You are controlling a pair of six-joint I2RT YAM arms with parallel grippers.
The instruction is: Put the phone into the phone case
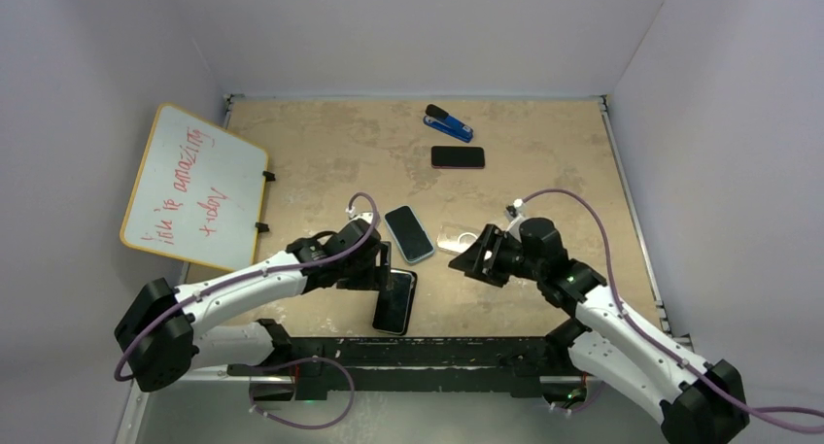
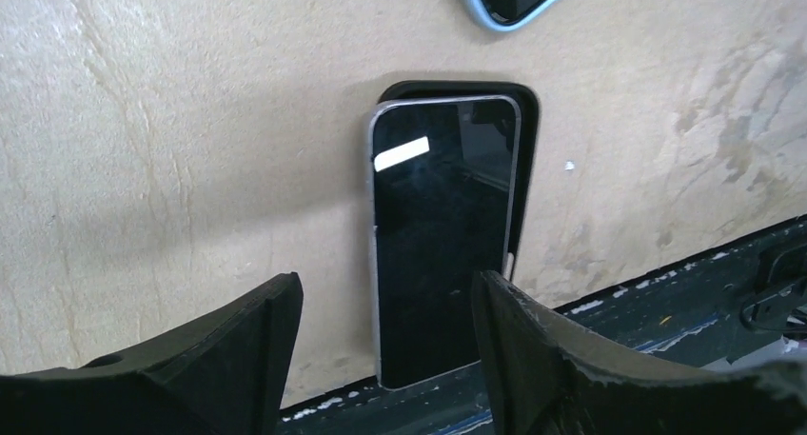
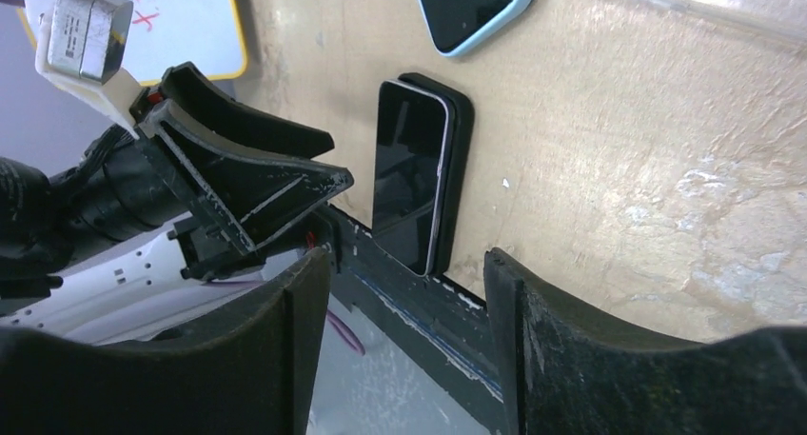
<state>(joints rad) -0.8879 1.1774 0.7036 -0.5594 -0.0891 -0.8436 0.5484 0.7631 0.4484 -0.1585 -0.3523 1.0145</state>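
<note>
Phone is lying face up at the near edge of the tan table. It is resting on the black phone case rather than sitting in it, with the case's rim showing along the far end and one long side. Seating it well is probably calling for a sideways nudge until the edges are lining up, then a press at the corners while the other gripper is bracing the case. Both arms are reaching in low. The left gripper is hovering just by the phone, jaws spread wide and holding nothing. The right gripper is hanging a little apart, likewise gaping and empty.
</note>
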